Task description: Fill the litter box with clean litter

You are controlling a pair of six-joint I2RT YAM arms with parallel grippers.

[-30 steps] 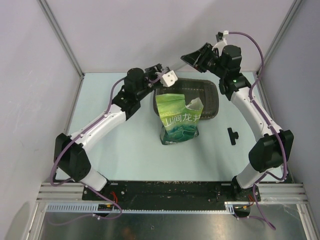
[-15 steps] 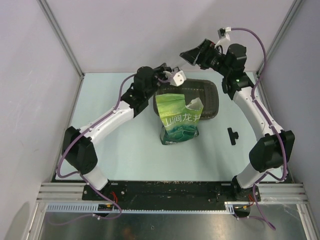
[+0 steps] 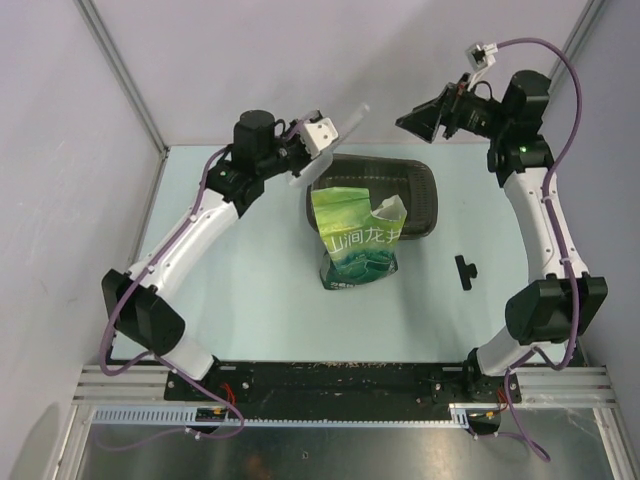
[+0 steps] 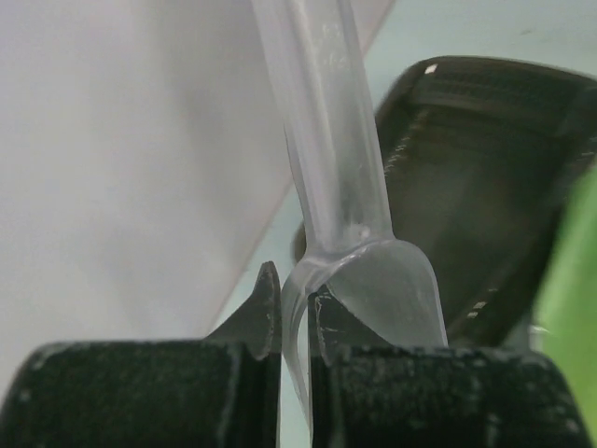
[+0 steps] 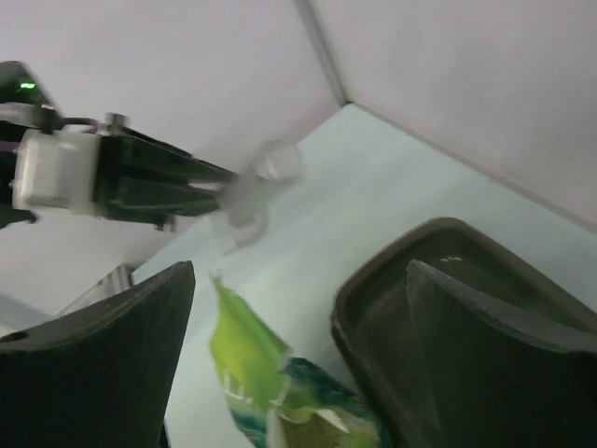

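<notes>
The litter box (image 3: pixel 418 190), a dark grey-brown tray, is sitting at the far middle of the pale desk (image 3: pixel 250 290), and its ribbed floor is showing dark and bare in the part I am seeing from the overhead camera. A green printed bag (image 3: pixel 358 245) is standing at the tray's near left side. Its torn top is overlapping the tray's near rim and hiding that corner from me, while its base is resting on the desk on my side of the tray.

I am holding a clear plastic scoop (image 4: pixel 326 121) in the left hand (image 4: pixel 294 322), whose fingers are clamped tight on the broad bowl. The rest of the scoop is reaching up and away over the desk, just beyond the tray's far left corner. From the left wrist camera the tray is lying below and to the right of the scoop, apart from it.

The right hand (image 3: pixel 415 120) is hanging in the air over the tray's far right end with its two fingers spread wide and gripping nothing. Through its own camera I am looking between those fingers at the bag's ragged mouth, the tray's rounded corner and, farther off, the scoop in the other hand.

A small black T-shaped piece (image 3: pixel 465 270) is lying on the desk to the right of the bag, well clear of the tray.
</notes>
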